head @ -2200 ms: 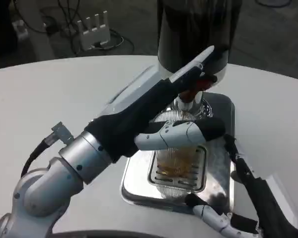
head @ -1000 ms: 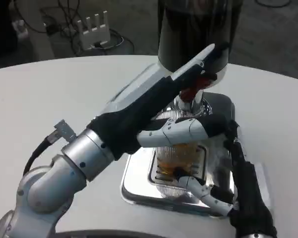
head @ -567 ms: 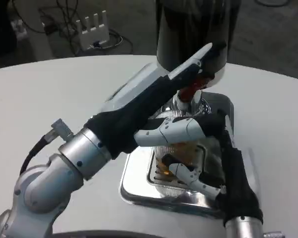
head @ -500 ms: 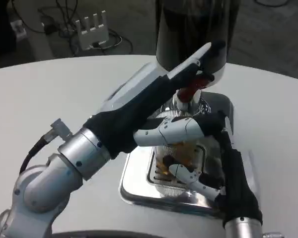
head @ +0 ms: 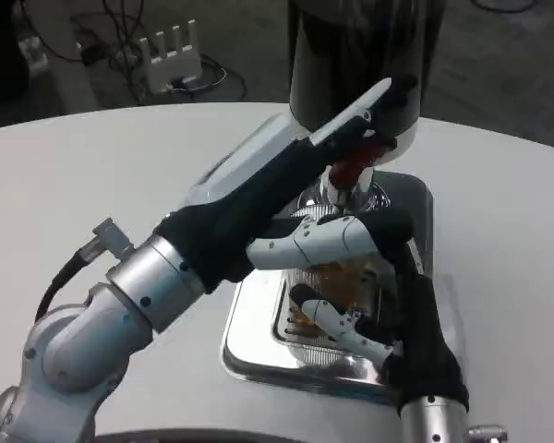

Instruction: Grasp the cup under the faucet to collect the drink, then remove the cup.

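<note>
Right hand [head: 379,305] moved in, fingers now wrapping cup [head: 337,277] under faucet [head: 351,175]; left hand [head: 295,189] up at faucet, grip unclear.

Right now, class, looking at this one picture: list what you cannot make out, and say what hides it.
1. The cup: mostly covered in the head view by the left hand and right hand; its drink level is unclear.
2. The faucet: its spout is behind the left hand's fingers, so flow cannot be judged.
3. The dispenser: its top is cut off by the upper edge.
</note>
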